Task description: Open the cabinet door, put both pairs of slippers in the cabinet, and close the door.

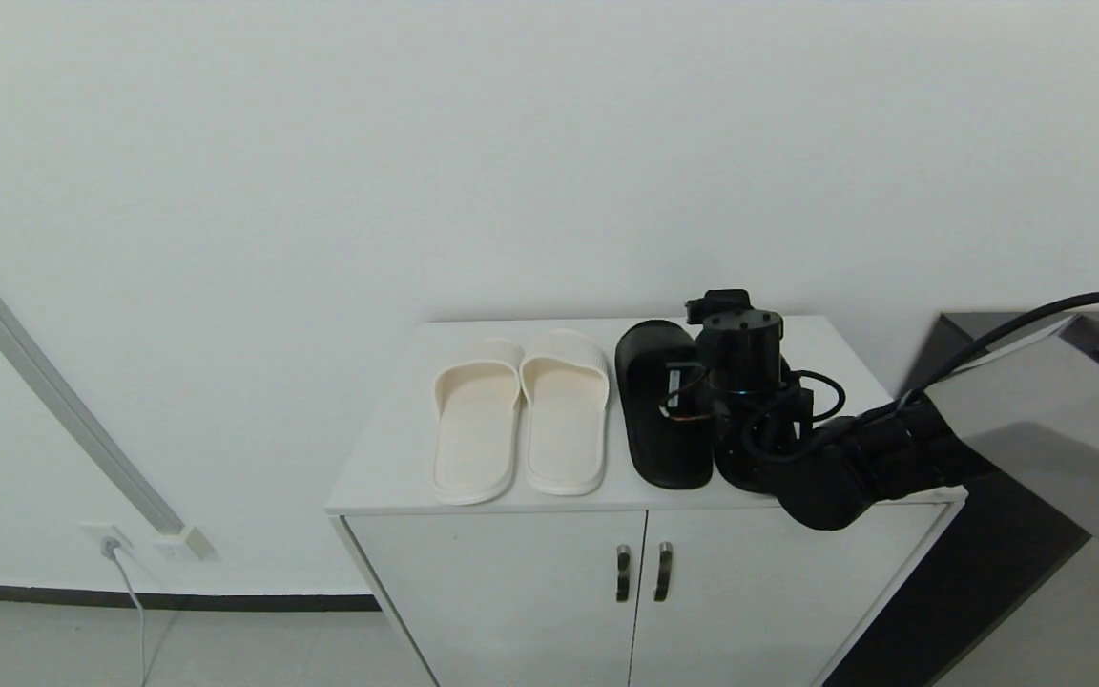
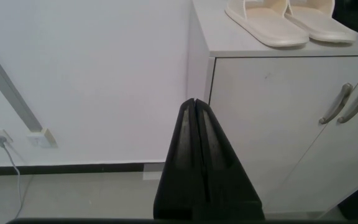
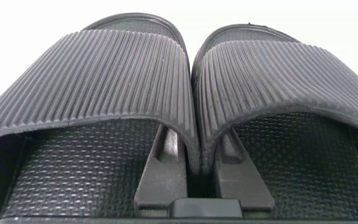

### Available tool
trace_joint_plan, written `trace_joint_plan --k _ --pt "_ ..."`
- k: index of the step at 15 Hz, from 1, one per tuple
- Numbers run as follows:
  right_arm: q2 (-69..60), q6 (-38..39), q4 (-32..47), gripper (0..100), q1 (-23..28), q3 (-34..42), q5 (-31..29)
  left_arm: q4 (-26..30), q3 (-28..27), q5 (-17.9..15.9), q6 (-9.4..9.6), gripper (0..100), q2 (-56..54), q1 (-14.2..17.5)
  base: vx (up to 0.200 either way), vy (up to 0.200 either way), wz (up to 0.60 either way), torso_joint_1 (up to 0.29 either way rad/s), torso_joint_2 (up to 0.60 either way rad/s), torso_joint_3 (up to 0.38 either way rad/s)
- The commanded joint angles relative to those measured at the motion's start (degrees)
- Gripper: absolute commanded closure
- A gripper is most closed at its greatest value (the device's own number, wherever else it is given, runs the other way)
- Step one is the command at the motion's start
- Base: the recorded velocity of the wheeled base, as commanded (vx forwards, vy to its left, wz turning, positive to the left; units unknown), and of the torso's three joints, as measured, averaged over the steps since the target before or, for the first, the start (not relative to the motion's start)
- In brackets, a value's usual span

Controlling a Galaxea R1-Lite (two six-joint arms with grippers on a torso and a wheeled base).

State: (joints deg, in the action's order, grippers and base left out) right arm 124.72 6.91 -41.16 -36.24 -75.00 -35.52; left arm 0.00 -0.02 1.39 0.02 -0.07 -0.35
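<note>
Right gripper (image 3: 194, 152) sits with one finger under each strap of the black slippers (image 1: 661, 405), and the pair's two adjoining inner walls are pinched between the fingers. The fingertips are hidden beneath the ribbed straps. From the head, the right arm (image 1: 855, 458) covers nearly all of the black slipper on the 3 o'clock side, so just its 9 o'clock partner reads clearly.

Both pairs lie on top of the cabinet (image 1: 387, 463). The cream slippers (image 1: 518, 415) are at 9 o'clock of the black ones, just beside them, with toes toward the wall at 12 o'clock. In the left wrist view the frame edge cuts off their toe ends.

Both doors (image 1: 502, 592) are closed, their two handles (image 1: 643, 572) side by side at the middle seam.

Off the cabinet's 9 o'clock corner and lower than its top, the left gripper (image 2: 194, 109) has its fingers pressed together on nothing.

Low on the wall, at about 9 o'clock of the doors, is a wall socket (image 1: 109, 542) with a cable (image 1: 134, 596) hanging from it, at the foot of slanting grey trunking (image 1: 44, 382).
</note>
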Motion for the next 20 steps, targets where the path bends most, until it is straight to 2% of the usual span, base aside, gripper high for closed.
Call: trace_joint_plan --k 1,6,9,10,12,13,20 --pt "-3.5 -0.1 -0.1 100 -0.1 2.5 1.0 0.0 0.0 0.0 -0.02 100 0.1 0.0 0.0 0.0 0.0 0.0 0.0 0.0" --pt "-16.5 -3.0 0.3 100 -1.3 12.7 7.0 0.0 0.0 0.0 -0.02 100 0.1 0.0 0.0 0.0 0.0 0.0 0.0 0.0" --pt "-25.6 -3.5 1.9 100 -4.0 21.5 16.3 0.0 0.0 0.0 -0.02 100 0.1 0.0 0.0 0.0 0.0 0.0 0.0 0.0" --pt "-30.2 -3.6 4.4 100 -5.3 25.2 21.5 0.0 0.0 0.0 -0.11 100 0.1 0.0 0.0 0.0 0.0 0.0 0.0 0.0" --pt "-35.8 -3.6 8.2 100 -6.0 29.1 29.5 0.0 -0.1 0.0 -0.11 100 0.1 0.0 0.0 0.0 0.0 0.0 0.0 0.0" --pt "-36.8 -3.6 9.8 100 -6.0 29.6 31.6 0.0 -0.1 0.0 -0.11 100 0.1 0.0 0.0 0.0 0.0 0.0 0.0 0.0" --pt "-36.7 -3.2 11.5 100 -6.0 30.0 32.3 0.0 -0.1 0.0 -0.11 100 0.1 0.0 0.0 0.0 0.0 0.0 0.0 0.0"
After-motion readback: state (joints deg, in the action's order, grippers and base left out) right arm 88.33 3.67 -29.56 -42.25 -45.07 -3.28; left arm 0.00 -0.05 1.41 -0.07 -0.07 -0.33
